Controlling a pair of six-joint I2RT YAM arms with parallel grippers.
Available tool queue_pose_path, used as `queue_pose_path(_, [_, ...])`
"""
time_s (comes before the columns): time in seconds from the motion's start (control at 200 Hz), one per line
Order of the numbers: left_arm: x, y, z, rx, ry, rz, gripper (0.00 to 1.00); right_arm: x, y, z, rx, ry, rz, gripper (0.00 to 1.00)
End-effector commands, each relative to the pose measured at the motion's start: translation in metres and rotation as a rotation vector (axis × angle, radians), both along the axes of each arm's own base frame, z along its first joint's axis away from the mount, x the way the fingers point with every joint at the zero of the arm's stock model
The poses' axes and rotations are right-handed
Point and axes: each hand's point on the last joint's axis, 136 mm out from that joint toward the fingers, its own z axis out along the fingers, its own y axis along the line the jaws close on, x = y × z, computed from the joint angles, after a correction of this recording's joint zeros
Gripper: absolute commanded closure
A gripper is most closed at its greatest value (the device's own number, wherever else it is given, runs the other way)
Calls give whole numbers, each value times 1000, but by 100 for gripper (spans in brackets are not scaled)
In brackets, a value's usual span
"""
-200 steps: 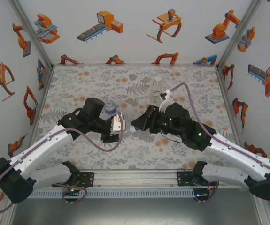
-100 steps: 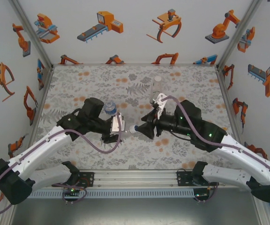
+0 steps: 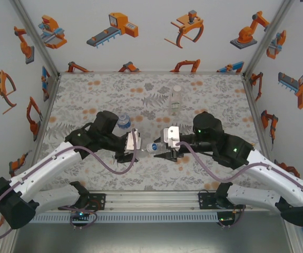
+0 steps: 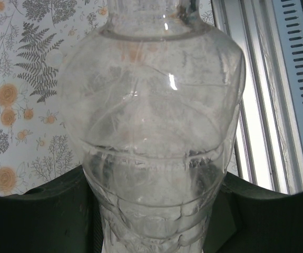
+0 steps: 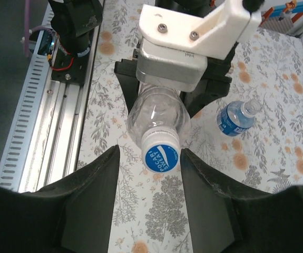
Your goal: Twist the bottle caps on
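Left gripper [image 3: 134, 146]: closed on the plain clear bottle [image 4: 151, 132]. Its dark fingers [image 4: 40, 216] are pressed against both sides of the lower body.
Plain clear bottle: held clear of the floral table cover [image 3: 156, 87], lying roughly level. The neck is turned toward the right gripper [image 3: 163, 152].
Bottle cap [image 5: 160, 153]: white rim with a blue printed top. It is seated on the neck of the held bottle. How far it is threaded cannot be told.
Right gripper fingers [image 5: 90, 195]: spread. The cap lies between the two tips with a gap on each side, and nothing is pinched.
Blue-label bottle [image 5: 236, 117]: set on the table cover just beyond the left gripper.
Green-white label bottle [image 3: 176, 100]: stood upright farther back, well apart from both grippers.
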Motion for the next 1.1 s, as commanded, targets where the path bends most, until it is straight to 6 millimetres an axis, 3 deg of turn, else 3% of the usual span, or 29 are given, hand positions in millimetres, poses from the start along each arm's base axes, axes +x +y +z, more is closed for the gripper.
queue_pose_path(0.0, [-6,-3,10,-24,7,-38,98,-1,6,11,35,-58,39,53])
queue_pose_path(0.691, [-8,-1,12,-27,-6,-45,98,10,7,-6,-27,-54,-15,59])
queue_pose_path(0.926, [-9,-1,12,-30,1,-46,98,13,9,-13,-49,30,-47,70])
queue_pose_path(1.097, [-8,-1,15,-33,-8,-40,98,32,9,-18,-23,269,-235,84])
